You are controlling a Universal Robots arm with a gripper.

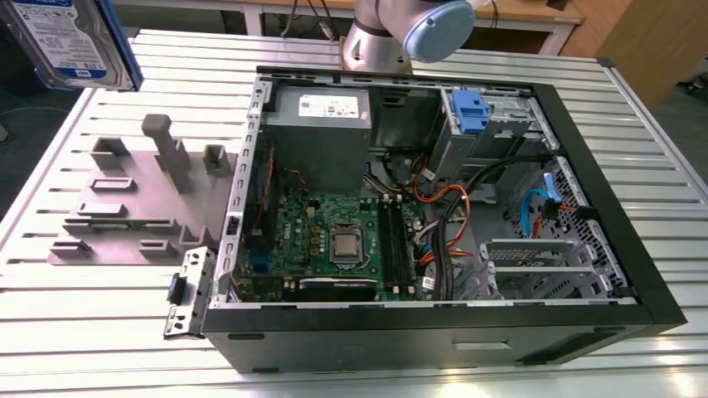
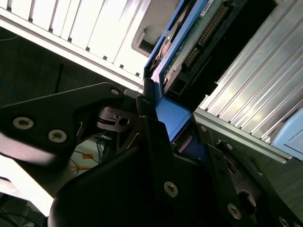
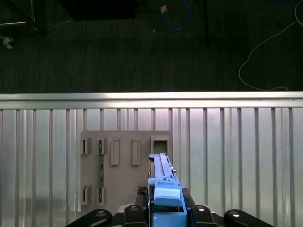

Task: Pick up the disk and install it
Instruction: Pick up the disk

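Note:
The disk [image 1: 61, 37], a silver hard drive with a white-and-blue label and a blue carrier frame, hangs in the air at the exterior view's far left, above the table's back corner. In the first wrist view the disk [image 3: 163, 175] shows edge-on over the grey holder block [image 3: 123, 165], with my gripper [image 3: 165, 215] shut on its blue frame. The second wrist view shows the disk's [image 2: 189, 42] circuit-board side, and the black fingers [image 2: 151, 127] of my gripper [image 2: 173, 120] clamp the blue carrier end.
The open computer case [image 1: 619, 249] lies on the slatted table [image 1: 89, 315], with a motherboard [image 1: 332, 240], a grey power supply [image 1: 321, 124], a blue latch [image 1: 470, 112] and a metal drive cage [image 1: 531, 265]. A grey holder block [image 1: 133, 199] lies to its left.

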